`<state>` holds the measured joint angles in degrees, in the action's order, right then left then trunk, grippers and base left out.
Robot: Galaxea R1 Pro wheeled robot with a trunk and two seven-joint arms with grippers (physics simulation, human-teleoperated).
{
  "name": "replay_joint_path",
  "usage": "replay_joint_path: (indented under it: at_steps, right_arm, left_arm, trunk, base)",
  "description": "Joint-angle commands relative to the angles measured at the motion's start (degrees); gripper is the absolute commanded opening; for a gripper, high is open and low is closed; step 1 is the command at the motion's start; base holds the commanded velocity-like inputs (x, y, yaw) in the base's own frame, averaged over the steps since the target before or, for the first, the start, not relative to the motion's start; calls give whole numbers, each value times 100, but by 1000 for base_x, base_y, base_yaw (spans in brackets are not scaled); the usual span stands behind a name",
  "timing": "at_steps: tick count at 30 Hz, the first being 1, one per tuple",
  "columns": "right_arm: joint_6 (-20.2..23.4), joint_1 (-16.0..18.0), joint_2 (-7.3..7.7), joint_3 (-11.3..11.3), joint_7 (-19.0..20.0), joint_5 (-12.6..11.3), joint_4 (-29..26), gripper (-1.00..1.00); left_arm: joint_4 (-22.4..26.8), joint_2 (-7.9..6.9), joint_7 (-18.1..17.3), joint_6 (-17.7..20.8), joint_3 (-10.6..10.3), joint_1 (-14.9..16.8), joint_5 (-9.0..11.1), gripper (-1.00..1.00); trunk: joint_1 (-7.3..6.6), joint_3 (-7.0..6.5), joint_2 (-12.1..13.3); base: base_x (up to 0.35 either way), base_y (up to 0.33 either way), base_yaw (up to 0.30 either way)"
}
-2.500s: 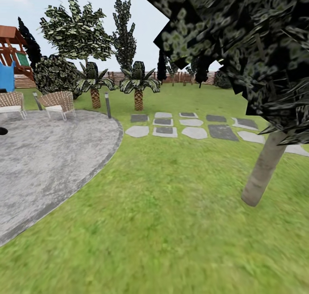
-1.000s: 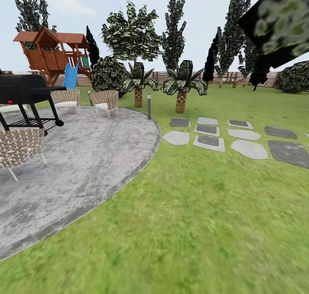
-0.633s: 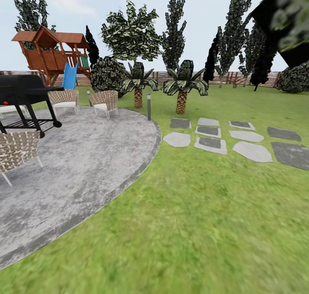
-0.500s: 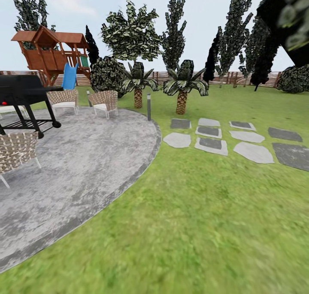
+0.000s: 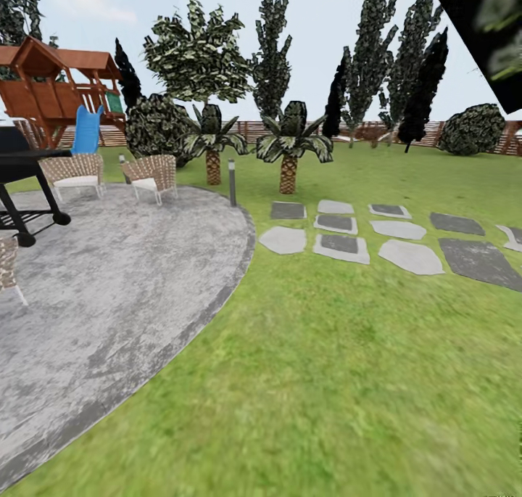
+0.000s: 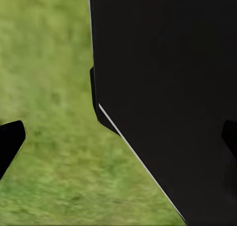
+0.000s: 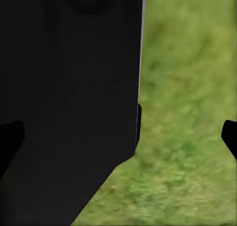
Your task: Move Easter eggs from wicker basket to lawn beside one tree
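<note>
The Easter eggs and the wicker basket are out of view. The lawn (image 5: 348, 352) spreads ahead and to the right, as far as the slatted garden fence (image 5: 246, 128). A leafy tree (image 5: 194, 54) and tall dark conifers (image 5: 373, 54) stand at the back, with two short palms (image 5: 288, 145) in front. Dark foliage (image 5: 486, 33) hangs close at the upper right. My left gripper (image 6: 118, 144) is open over grass, beside my dark body panel. My right gripper (image 7: 118, 142) is open too, with nothing between its fingers.
A grey paved patio (image 5: 109, 279) curves in at the left, carrying a black grill (image 5: 22, 178) and wicker chairs (image 5: 152, 174). A short lamp post (image 5: 232, 181) marks its edge. Stepping stones (image 5: 341, 243) cross the grass. A wooden playhouse (image 5: 51, 91) stands far left.
The whole picture has shifted, so the camera moved. The near pale-trunk tree left the view at the right. Lately the grill and chairs slid left. Nothing in the scene itself moved.
</note>
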<state>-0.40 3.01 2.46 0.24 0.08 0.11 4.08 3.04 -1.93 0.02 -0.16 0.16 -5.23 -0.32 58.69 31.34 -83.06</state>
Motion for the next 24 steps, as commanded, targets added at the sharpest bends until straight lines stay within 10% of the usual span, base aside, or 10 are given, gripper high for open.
replay_joint_path:
  at_steps: [1,24]
  right_arm:
    - [-4,9,0,3,1,0,13,100]
    - [-4,8,4,3,-8,-2,13,100]
  left_arm:
    - [12,0,2,-2,1,-5,-3,100]
    - [8,0,-2,-2,1,-5,-3,100]
  trunk:
    - [3,4,-2]
    - [3,4,-2]
  base:
    - [329,0,-241]
    - [329,0,-16]
